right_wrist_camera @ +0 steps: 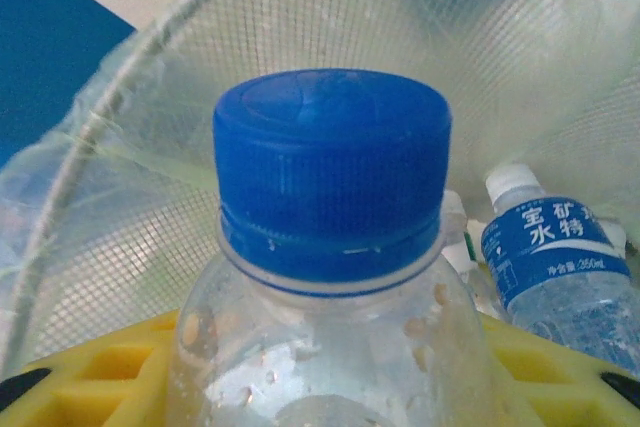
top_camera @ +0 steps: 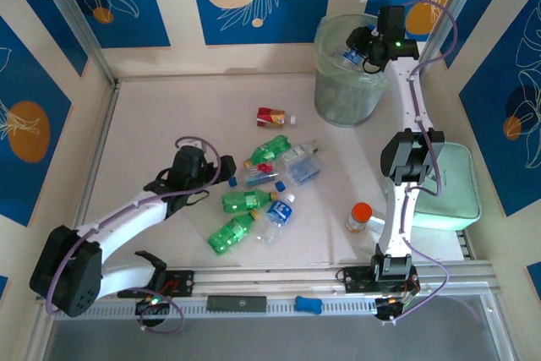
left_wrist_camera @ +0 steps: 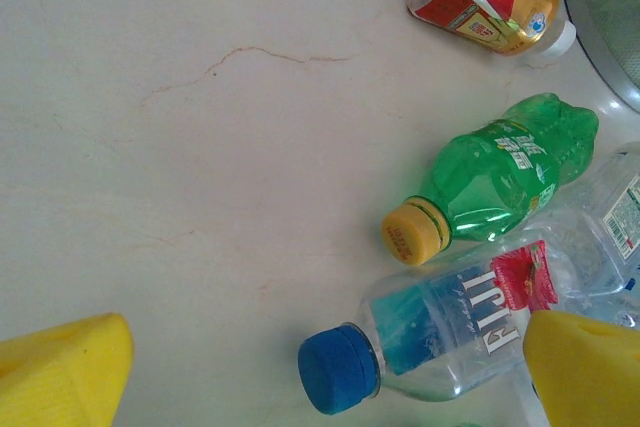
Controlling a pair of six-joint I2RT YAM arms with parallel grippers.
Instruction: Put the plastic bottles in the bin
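Observation:
My right gripper (top_camera: 362,50) hangs over the bin (top_camera: 325,40), letting go of a clear plastic bottle with a blue cap (right_wrist_camera: 330,207); its yellow fingers (right_wrist_camera: 90,367) flank the bottle's shoulders. Inside the bin lies a blue-labelled bottle (right_wrist_camera: 555,257). On the table lie a red-and-gold bottle (top_camera: 272,117), three green bottles (top_camera: 269,150) (top_camera: 247,200) (top_camera: 232,233), a Fiji bottle (top_camera: 258,175) and a clear blue-labelled one (top_camera: 279,211). My left gripper (top_camera: 221,177) is open, low beside the Fiji bottle's blue cap (left_wrist_camera: 340,369), which sits between its yellow fingers (left_wrist_camera: 60,372) untouched.
A squat container with an orange cap (top_camera: 359,217) stands near the right arm. A mint-green tray (top_camera: 456,188) lies at the right edge. A crushed clear bottle (top_camera: 302,164) sits among the pile. Bare tabletop spreads left of the bottles.

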